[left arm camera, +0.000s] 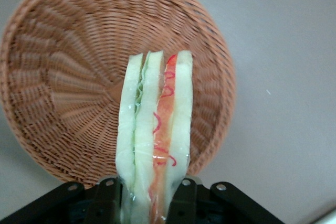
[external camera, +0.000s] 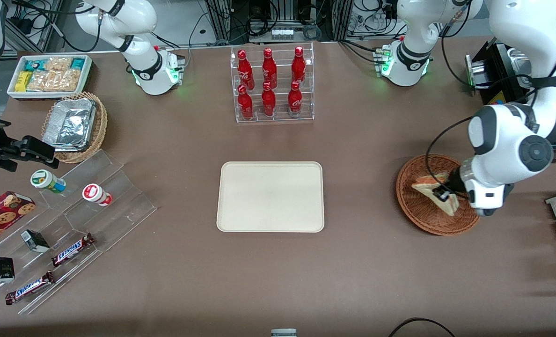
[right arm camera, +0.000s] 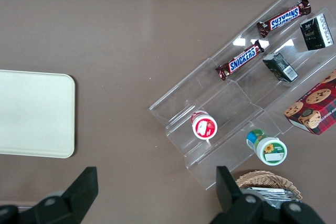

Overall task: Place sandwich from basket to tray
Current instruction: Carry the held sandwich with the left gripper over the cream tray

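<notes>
Sandwich [left arm camera: 155,129] pinched edge-on between the two fingers of the gripper [external camera: 446,193], held over the basket [external camera: 418,206], its bread and red, orange and green layers visible. Basket stands on the tabletop [external camera: 367,281] toward the working arm's end. Tray [external camera: 271,196], bare, lies flat mid-table, well apart from the basket, nearer the front camera than the rack of red bottles [external camera: 272,84]

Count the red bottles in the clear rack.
6: three on the rack's upper step, three on its lower step nearer the front camera. None seem hidden. The gripper, over the basket, holds the sandwich.
</notes>
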Robot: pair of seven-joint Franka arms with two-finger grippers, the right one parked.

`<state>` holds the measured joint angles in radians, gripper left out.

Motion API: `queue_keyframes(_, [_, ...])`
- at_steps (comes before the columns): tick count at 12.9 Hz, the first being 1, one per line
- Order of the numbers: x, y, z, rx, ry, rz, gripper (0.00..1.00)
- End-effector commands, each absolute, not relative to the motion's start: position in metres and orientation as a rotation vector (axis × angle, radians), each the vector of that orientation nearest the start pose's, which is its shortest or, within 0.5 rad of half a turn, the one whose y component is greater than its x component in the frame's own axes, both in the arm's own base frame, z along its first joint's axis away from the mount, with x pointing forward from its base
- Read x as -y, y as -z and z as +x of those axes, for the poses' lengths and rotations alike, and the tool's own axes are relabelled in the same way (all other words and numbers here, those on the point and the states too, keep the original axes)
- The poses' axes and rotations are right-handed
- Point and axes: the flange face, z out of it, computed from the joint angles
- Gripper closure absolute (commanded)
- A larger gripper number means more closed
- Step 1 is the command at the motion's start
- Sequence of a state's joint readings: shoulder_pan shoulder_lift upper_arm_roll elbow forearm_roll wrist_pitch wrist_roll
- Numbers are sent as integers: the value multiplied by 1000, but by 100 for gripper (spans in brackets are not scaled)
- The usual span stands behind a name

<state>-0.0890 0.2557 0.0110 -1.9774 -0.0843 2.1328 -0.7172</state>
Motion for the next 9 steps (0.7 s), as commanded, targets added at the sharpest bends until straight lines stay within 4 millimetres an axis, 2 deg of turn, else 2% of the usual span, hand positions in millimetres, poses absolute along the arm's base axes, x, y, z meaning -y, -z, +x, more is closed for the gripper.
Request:
queue_keyframes(1, [116,-338,591,787,-172,-3049,72])
queue_keyframes(4, [219,-334,601,477,-134,-3117,75])
queue_keyframes(6, [299,-325,593,305,-139,-3128,75])
queue_keyframes(7, [336,-317,583,217,-138,-3132,76])
queue_keyframes(9, [381,-301,576,117,-132,-3133,76])
